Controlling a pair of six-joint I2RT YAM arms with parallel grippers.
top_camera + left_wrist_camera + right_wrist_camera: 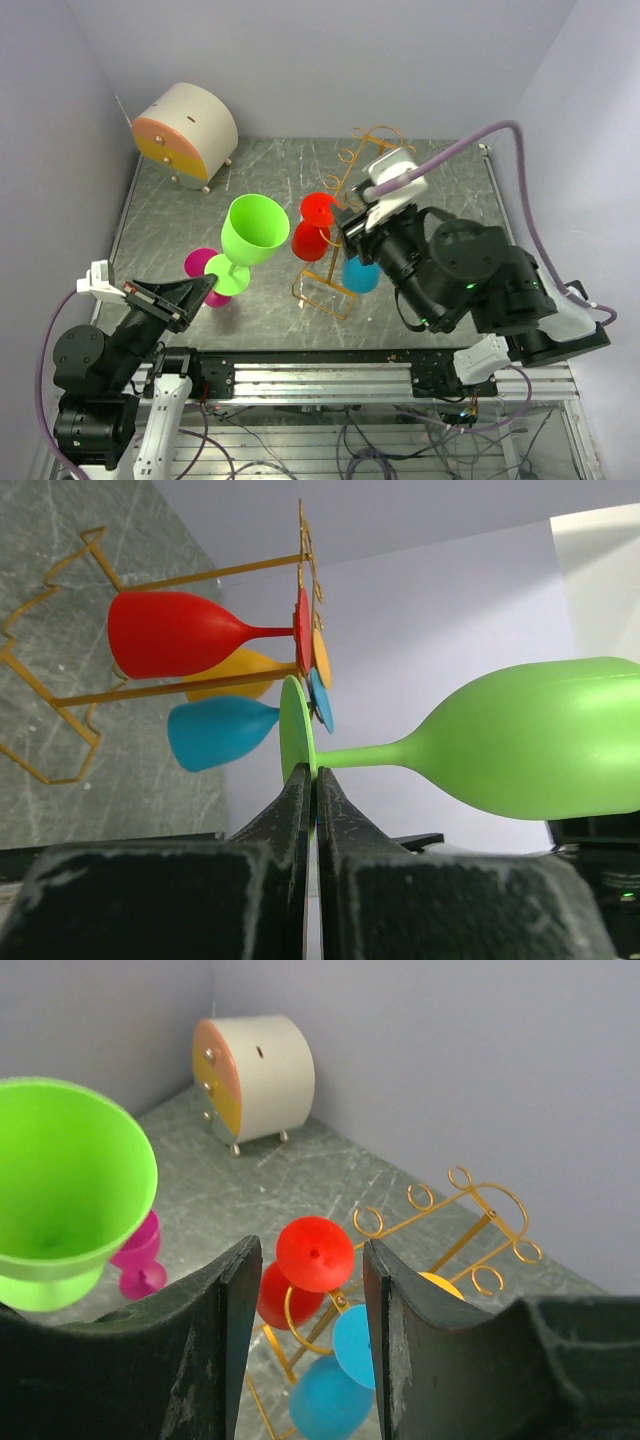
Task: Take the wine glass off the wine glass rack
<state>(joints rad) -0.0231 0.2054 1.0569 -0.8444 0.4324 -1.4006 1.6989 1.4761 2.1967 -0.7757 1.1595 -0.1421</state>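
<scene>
The left arm and right arm are matte black, with rounded joint housings and white plastic covers. A lilac cable runs from each wrist. The black fingers are scuffed with pale specks.

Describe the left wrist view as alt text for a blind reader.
The left gripper is shut on the foot of a green wine glass, its bowl pointing right. Behind it, a red glass, a blue glass and a yellow glass hang on the golden wine glass rack.
</scene>
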